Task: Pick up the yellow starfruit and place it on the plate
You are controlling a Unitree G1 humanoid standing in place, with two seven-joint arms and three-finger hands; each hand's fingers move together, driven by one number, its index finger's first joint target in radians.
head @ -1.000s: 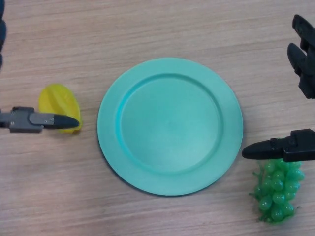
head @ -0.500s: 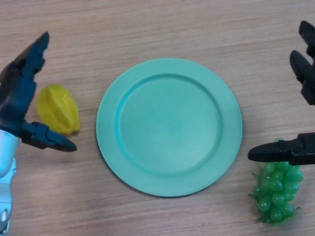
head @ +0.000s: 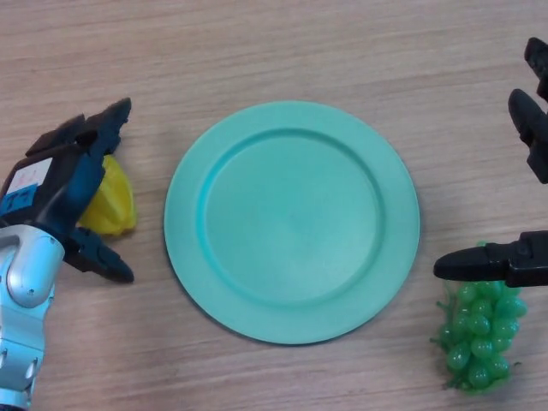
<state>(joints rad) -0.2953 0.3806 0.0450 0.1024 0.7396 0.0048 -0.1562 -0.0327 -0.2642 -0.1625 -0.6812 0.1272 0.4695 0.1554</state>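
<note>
The yellow starfruit point(head: 112, 204) lies on the wooden table just left of the green plate point(head: 291, 221), and only its right part shows. My left hand point(head: 58, 187) hangs over it from the left, fingers spread open above and thumb point(head: 103, 261) below, covering the left part of the fruit. Whether the hand touches the fruit I cannot tell. The plate holds nothing. My right hand point(head: 531, 257) stays open at the right edge, its thumb pointing left over the grapes.
A bunch of green grapes point(head: 479, 334) lies at the lower right, close to the plate's rim. Bare wooden table point(head: 274, 51) stretches behind the plate.
My left hand has swung in from the left edge and turned over the starfruit, now covering its left part. The right hand has barely moved.
</note>
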